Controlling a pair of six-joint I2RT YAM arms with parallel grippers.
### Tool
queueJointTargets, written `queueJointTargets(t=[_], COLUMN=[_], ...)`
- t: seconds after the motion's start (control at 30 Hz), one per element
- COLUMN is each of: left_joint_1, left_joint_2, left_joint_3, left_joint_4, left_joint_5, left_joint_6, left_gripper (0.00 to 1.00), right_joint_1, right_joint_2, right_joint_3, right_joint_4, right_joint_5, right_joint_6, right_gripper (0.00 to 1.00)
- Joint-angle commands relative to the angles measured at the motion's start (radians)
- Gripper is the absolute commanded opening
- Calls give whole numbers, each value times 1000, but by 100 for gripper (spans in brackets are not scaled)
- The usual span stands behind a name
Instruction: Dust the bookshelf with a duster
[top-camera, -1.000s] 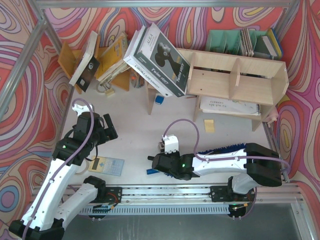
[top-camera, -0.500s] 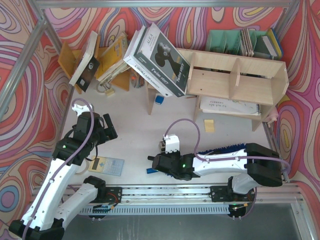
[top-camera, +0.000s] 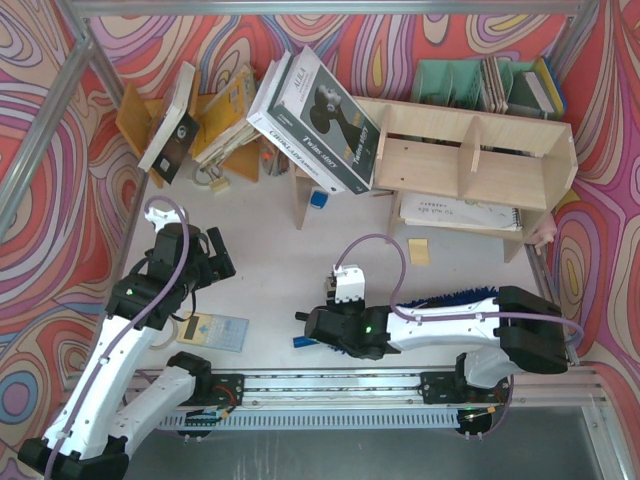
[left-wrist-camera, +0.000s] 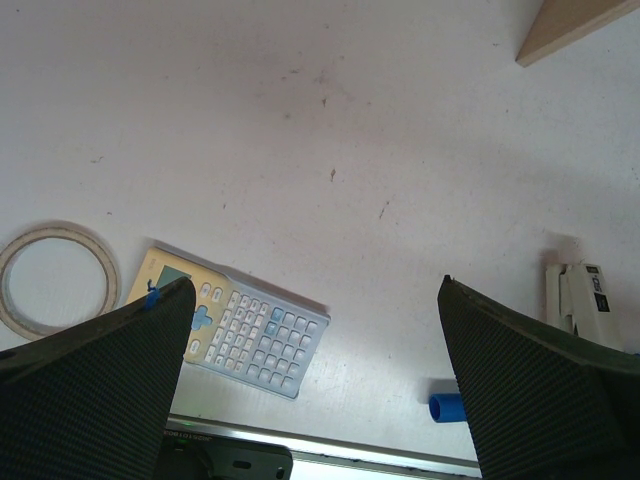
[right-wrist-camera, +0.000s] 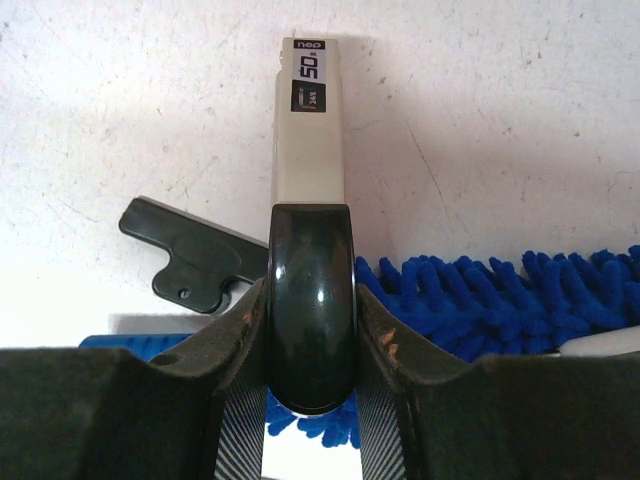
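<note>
Swirl-patterned red and purple walls close in a white table (top-camera: 270, 245) in the overhead view. The bookshelf (top-camera: 470, 170) stands at upper right, its pale plywood compartments open toward the arms. The duster (top-camera: 455, 296) lies flat at lower right, well short of the shelf, its blue fluff partly hidden under the right arm. At bottom centre the right gripper (top-camera: 343, 318) is clamped not on the duster but on what looks like a cream-and-black stapler (top-camera: 347, 287) just beside the duster's handle. At lower left the left gripper (top-camera: 205, 255) hovers with its jaws spread wide and empty, near a calculator (top-camera: 215, 330).

From the left wrist, the two dark fingers fill the lower corners with table and part of the calculator between them. The calculator sits at lower left, a tape ring (left-wrist-camera: 55, 275) at the left edge, and a blue handle tip shows at lower right.

From the right wrist, the jaws pinch the stapler's glossy black end at lower centre, its cream body pointing to the top of the frame. Blue fluff crowds the right side. Dusting looks not yet begun. The stapler likely blocks a clean grasp of the handle and wants moving aside first.
</note>
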Motion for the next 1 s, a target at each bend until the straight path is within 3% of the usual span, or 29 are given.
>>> queueJointTargets(t=[0.0,0.53,0.97], left_joint_1=[-3,-3,-3], left_joint_2=[7,7,3], left_joint_3=[-14,-14,-14], left_joint_4=[-11,-11,-15], left_joint_5=[-13,-13,-22], left_joint_6=[-9,-9,-10], left_gripper=[98,99,98], right_joint_1=[2,-61,-180], right_joint_2=[10,92,203], right_joint_3=[81,183,237], right_joint_4=[-54,-71,47], right_joint_5=[109,119,52], right_joint_6=[47,13,-126], right_gripper=[9,10,9])
